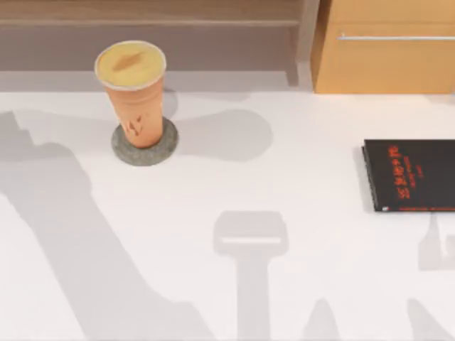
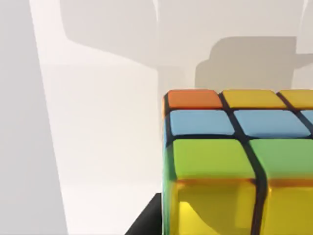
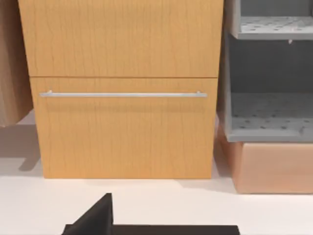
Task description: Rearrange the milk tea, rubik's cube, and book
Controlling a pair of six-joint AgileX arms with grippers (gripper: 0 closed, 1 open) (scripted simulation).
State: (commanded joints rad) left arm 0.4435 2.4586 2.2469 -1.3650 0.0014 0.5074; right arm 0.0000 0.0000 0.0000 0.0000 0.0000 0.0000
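cup (image 1: 135, 96): upright on coaster (image 1: 144, 146), table's back left; tall, top-heavy, probably light; grip mid-body.
cube (image 2: 239, 161): close under left wrist camera; rigid, slick faces; pinch flat opposite sides.
black book (image 1: 412, 175): flat, right edge.
grippers: finger state cannot tell.

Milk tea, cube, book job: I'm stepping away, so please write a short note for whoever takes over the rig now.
Grippers: the views do not settle either one's state.
Milk tea: upright on the grey coaster, far left of the table.
Rubik's cube: very close in the left wrist view.
Black book with red lettering: flat at the table's right edge, before the wooden drawer cabinet.
Done: cup on its coaster. Left: cube and book, as far as can be judged.
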